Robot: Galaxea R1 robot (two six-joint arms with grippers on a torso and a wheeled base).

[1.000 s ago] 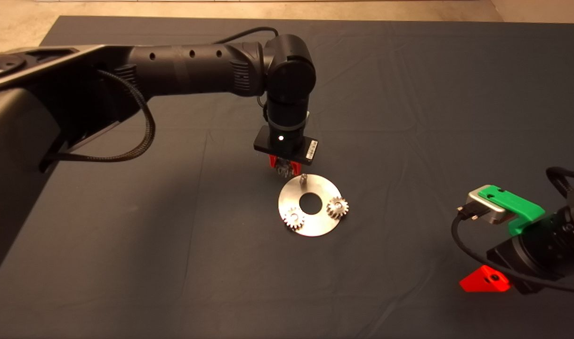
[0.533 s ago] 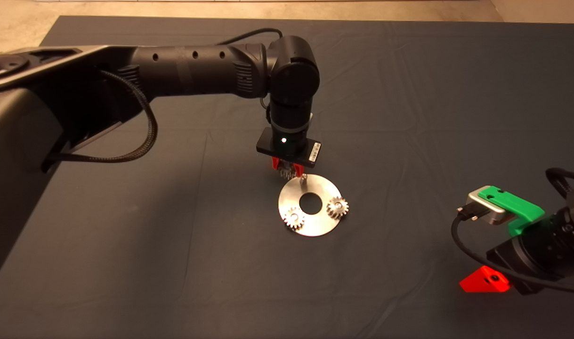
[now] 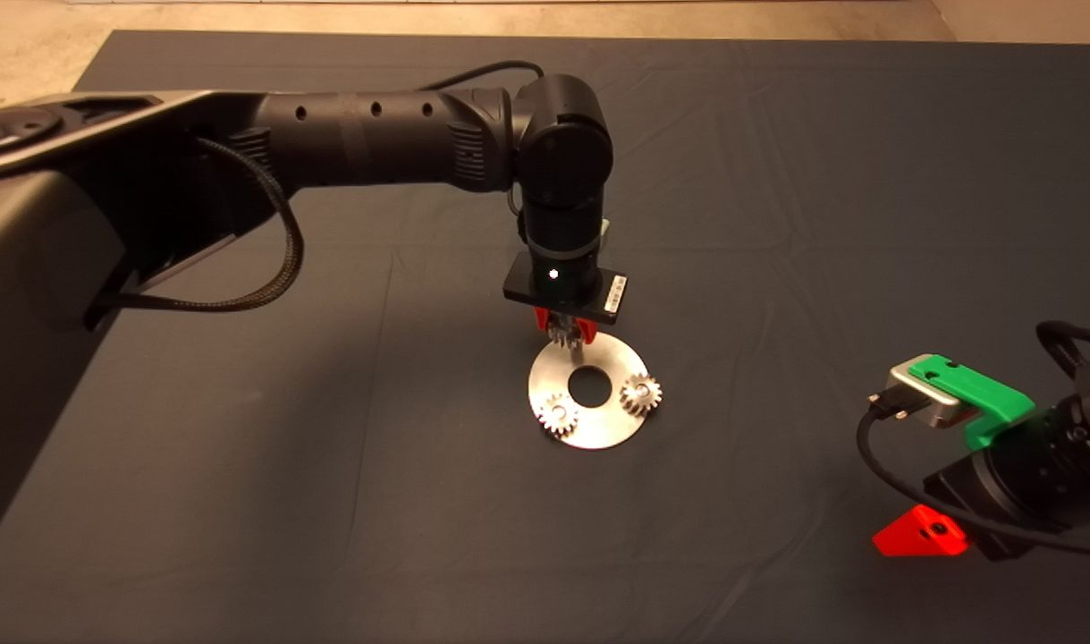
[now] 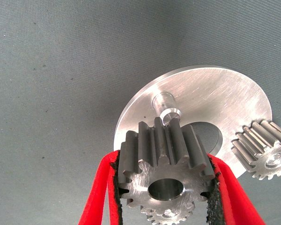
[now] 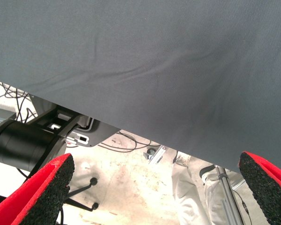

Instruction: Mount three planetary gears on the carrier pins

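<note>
Dark mat (image 3: pixel 777 224) under everything. Third gear (image 4: pixel 165 161) pinched between left gripper (image 4: pixel 164 187) pads, bore axis upright, hanging just above and beside bare pin (image 4: pixel 165 107) on disc (image 4: pixel 225 101). Two gears (image 3: pixel 640 394) seated already. Right gripper (image 5: pixel 154 187) spread, parked well apart. Wrist label (image 3: pixel 615 297) unreadable.

black arm (image 3: pixel 375 143), braided cable (image 3: pixel 267 250), red-fingered claw (image 4: pixel 165 197)

There are three small shiny silver-grey metal spur gears: one (image 4: pixel 165 164) held between red fingers, one (image 3: pixel 640 394) on the single flat round shiny silver disc (image 3: pixel 598 429), and another (image 3: pixel 558 415) also on that disc. Only one short silver metal stud (image 4: pixel 166 107) stands bare.
</note>
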